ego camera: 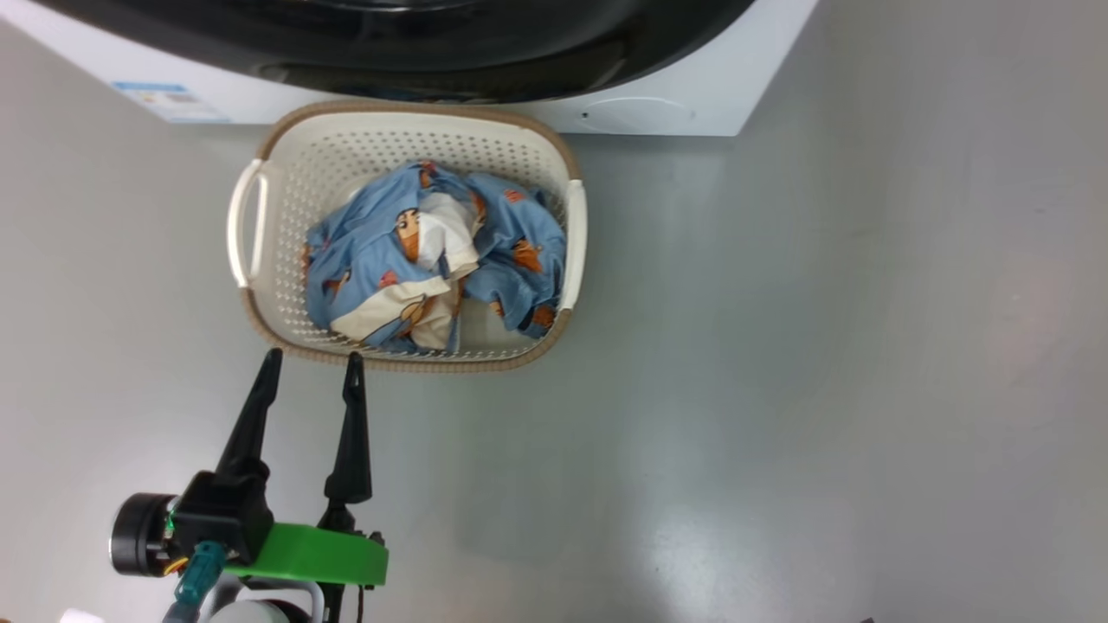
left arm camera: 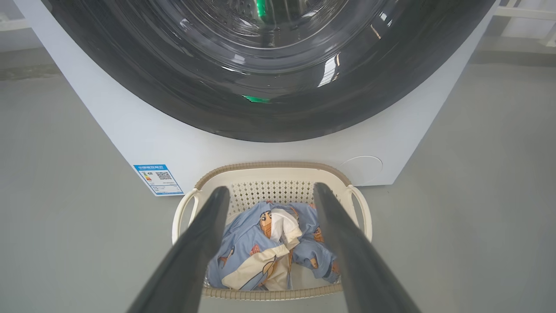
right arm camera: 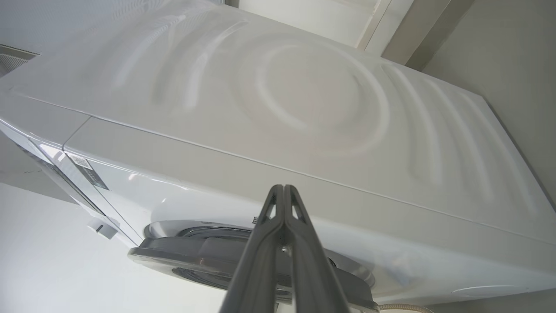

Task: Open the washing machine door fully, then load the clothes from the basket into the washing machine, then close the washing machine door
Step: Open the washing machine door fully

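The white washing machine [ego camera: 675,95] fills the top of the head view, and its black-rimmed door [left arm camera: 269,113] lies flat against the front. The cream basket [ego camera: 407,117] stands on the floor right in front of it, holding light-blue printed clothes [ego camera: 433,251]. My left gripper [ego camera: 313,359] is open and empty, with its tips just short of the basket's near rim. In the left wrist view the left gripper [left arm camera: 271,191] frames the clothes [left arm camera: 260,248]. My right gripper [right arm camera: 283,188] is shut on nothing, pointing at the machine's white panel [right arm camera: 304,108] above the door [right arm camera: 208,252].
Smooth grey floor [ego camera: 822,346] spreads to the right of the basket and the machine. A blue label sticker [ego camera: 169,99] marks the machine's lower front corner on the left. Pale walls and a beam [right arm camera: 417,30] stand behind the machine.
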Robot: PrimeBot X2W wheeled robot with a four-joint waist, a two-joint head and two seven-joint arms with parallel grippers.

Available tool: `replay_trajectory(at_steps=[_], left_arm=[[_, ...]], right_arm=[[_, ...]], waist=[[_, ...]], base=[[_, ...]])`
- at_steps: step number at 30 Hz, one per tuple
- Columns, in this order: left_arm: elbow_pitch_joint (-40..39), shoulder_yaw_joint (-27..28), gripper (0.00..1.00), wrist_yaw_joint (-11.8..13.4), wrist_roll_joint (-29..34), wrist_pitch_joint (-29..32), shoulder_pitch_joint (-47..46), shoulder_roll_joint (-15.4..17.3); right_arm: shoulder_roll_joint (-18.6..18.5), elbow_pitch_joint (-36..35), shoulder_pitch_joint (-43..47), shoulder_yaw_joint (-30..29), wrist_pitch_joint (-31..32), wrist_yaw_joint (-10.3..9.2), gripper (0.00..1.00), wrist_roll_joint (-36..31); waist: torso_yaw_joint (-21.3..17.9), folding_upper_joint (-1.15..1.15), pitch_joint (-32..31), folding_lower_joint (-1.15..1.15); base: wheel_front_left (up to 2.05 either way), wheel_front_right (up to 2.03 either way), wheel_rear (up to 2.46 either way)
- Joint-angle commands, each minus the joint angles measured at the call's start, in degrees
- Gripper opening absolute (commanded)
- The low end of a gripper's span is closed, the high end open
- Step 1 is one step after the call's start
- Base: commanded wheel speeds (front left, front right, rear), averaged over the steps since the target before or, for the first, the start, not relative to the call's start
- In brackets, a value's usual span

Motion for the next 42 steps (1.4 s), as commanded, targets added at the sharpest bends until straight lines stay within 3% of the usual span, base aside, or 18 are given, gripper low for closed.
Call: replay_trajectory(at_steps=[1, 18, 42], left_arm=[[-1.26, 1.56, 1.00, 0.43, -0.35, -0.37, -0.73, 0.69], [-0.49, -0.90, 1.00, 2.10, -3.17, -0.37, -1.87, 0.69], [-1.46, -3.54, 1.00, 3.42, -5.08, -0.37, 0.23, 0.69]], right_arm=[[-0.77, -1.78, -0.84, 0.96, 0.45, 0.10, 0.00, -0.44], [-0.70, -2.96, -6.28, 12.73, 1.95, 0.10, 0.00, -2.63], [-4.65, -3.51, -8.92, 18.92, 0.98, 0.10, 0.00, -1.82]], waist=[[1.21, 0.00, 0.62, 0.00], [5.73, 0.00, -0.11, 0.00], [11.05, 0.00, 0.70, 0.00]], base=[[0.00, 0.00, 0.00], [0.00, 0.00, 0.00], [0.00, 0.00, 0.00]])
